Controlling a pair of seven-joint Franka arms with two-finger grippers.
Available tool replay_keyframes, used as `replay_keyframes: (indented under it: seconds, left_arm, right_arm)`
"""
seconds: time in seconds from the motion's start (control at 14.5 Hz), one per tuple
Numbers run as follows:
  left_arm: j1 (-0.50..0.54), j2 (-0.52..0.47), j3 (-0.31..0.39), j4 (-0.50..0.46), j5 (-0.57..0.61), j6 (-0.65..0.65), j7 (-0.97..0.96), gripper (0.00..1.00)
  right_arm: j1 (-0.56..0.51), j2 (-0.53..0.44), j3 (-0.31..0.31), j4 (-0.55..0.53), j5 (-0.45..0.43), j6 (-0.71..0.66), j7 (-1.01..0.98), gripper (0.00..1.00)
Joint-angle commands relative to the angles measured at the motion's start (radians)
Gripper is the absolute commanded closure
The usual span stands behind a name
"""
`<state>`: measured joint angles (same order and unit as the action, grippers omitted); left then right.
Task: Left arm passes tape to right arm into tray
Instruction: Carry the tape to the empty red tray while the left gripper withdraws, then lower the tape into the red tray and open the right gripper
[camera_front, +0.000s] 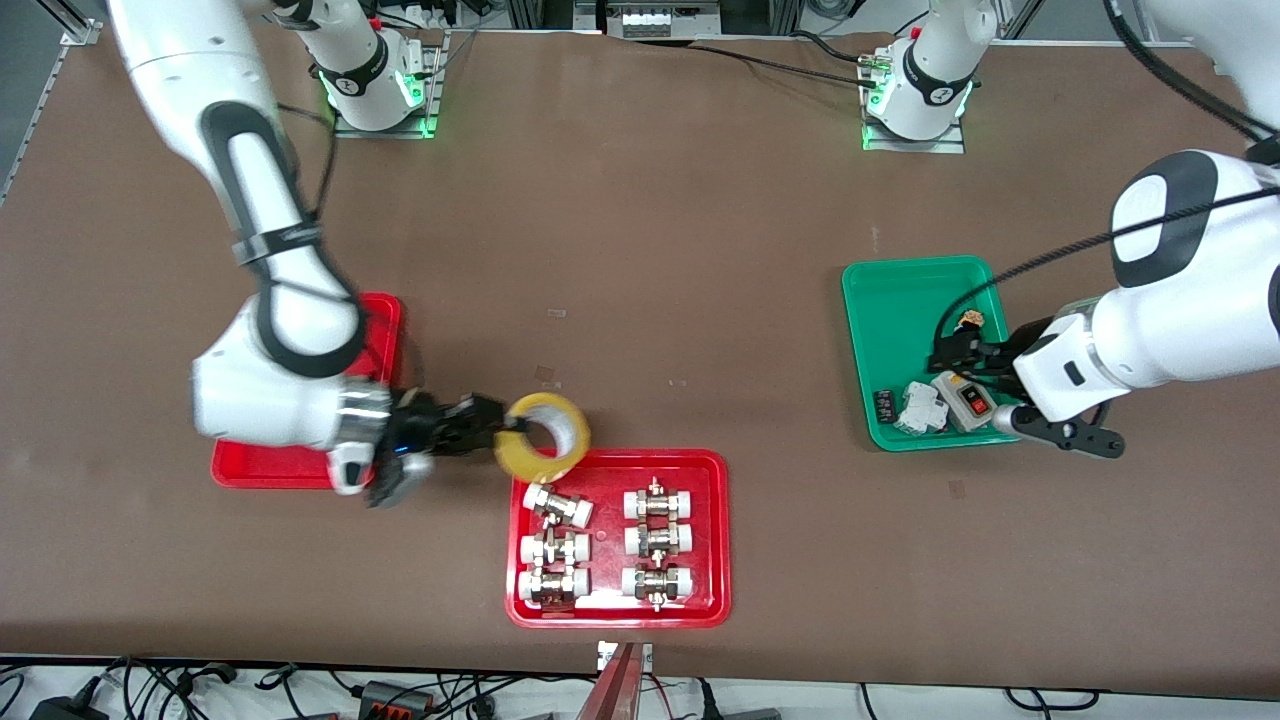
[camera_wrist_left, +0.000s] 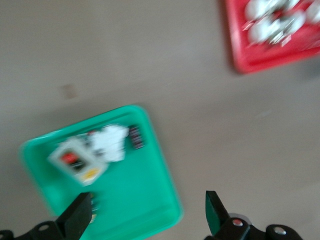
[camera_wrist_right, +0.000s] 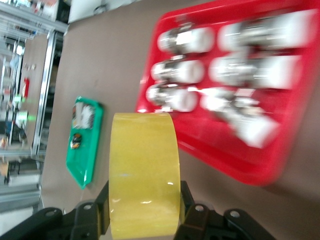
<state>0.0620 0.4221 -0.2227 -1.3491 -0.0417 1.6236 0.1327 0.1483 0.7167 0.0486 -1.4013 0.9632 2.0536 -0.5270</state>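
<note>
- The tape (camera_front: 545, 436) is in my right gripper (camera_front: 500, 425), clamped across its band, with the roll held in the air over the bare table just beside the top edge of the red tray of metal fittings (camera_front: 617, 610); the right wrist view shows my fingers (camera_wrist_right: 187, 212) pressed on either side of the yellow roll (camera_wrist_right: 144, 175).
- I judge the hand-over done: only my right gripper has the roll.
- My left gripper (camera_front: 955, 345) hangs over the green tray (camera_front: 890, 300) at the left arm's end of the table, with its jaws standing wide apart and nothing between them; that arm is drawing back.
- What is left is the delivery. The plain red tray (camera_front: 385, 320) lies toward the right arm's end of the table, mostly hidden under my right arm, with only its edges showing.
- The roll is not yet over that tray, so I still have to carry it there, lower it inside the rim and let go.
</note>
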Motion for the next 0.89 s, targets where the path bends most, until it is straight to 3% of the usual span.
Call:
replay_keyframes:
  seconds: [0.0,0.21,0.41,0.55,0.69,0.83]
  left_arm:
    - [-0.011,0.004,-0.006,0.094,0.120,-0.134,0.080,0.00]
    - [0.018,0.021,0.028,0.136,0.118,-0.134,0.077,0.00]
    - [-0.075,-0.003,0.217,0.115,0.115,-0.154,0.081,0.00]
    - [-0.132,-0.112,0.295,-0.054,0.091,-0.078,0.016,0.00]
    - [-0.120,-0.254,0.296,-0.306,0.048,0.103,-0.031,0.00]
    - [-0.105,-0.336,0.292,-0.448,0.049,0.201,-0.033,0.00]
  right_arm:
    - [-0.166,-0.014,0.007,-0.028,-0.076,-0.088,0.011,0.73]
    - [-0.329,-0.011,0.007,-0.035,-0.158,-0.280,0.044,0.73]
    - [-0.430,-0.003,0.007,-0.039,-0.237,-0.426,0.038,0.72]
    - [-0.476,0.004,0.007,-0.047,-0.288,-0.458,0.019,0.71]
    - [-0.497,0.039,0.007,-0.047,-0.291,-0.458,-0.048,0.70]
    - [-0.498,0.072,0.008,-0.045,-0.278,-0.451,-0.077,0.70]
